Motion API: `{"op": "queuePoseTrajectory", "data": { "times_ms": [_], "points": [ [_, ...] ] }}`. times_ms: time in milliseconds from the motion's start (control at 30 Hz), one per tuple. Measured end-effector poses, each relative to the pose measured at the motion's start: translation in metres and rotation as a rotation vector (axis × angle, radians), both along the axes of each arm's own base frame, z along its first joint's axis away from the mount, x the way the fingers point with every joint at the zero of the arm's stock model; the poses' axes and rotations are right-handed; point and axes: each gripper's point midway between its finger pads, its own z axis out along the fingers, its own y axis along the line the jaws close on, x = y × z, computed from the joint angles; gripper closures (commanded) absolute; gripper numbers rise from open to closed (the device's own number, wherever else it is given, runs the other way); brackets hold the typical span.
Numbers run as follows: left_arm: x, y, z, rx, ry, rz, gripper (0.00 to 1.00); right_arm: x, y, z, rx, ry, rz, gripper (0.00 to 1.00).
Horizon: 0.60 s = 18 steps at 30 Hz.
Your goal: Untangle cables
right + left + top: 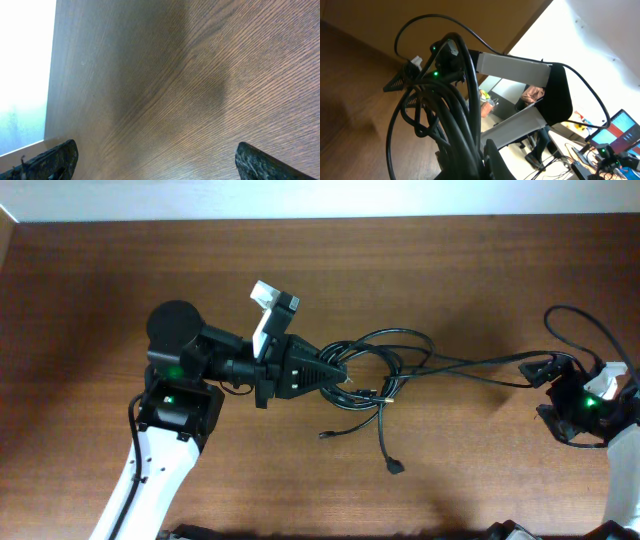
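Note:
The cables (392,358) are thin black cords bunched in loops at mid-table. My left gripper (338,370) is shut on the left side of the bundle. In the left wrist view the cords (452,110) run up out of its jaws (476,152) as a thick bunch. Two strands stretch right to my right gripper (548,385). Loose plug ends hang above the table in front (397,468). My right gripper (155,160) is wide open with only bare wood between its fingers.
The brown wooden table (450,270) ends at a white wall along the far edge. A thicker black arm wire (585,330) loops above the right arm. The left arm's base (175,405) stands at front left.

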Motion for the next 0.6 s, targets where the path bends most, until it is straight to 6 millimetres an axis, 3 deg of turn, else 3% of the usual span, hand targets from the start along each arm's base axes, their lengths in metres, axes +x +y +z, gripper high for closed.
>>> {"op": "queuePoseTrajectory", "data": {
  "times_ms": [200, 600],
  "points": [
    [-0.002, 0.000, -0.001, 0.002, 0.007, -0.009, 1.00, 0.000, -0.006, 0.002, -0.007, -0.019, -0.009, 0.01],
    [-0.001, 0.000, -0.004, 0.007, 0.029, -0.005, 1.00, 0.000, -0.038, 0.019, -0.021, -0.133, -0.075, 0.01]
  ]
}}
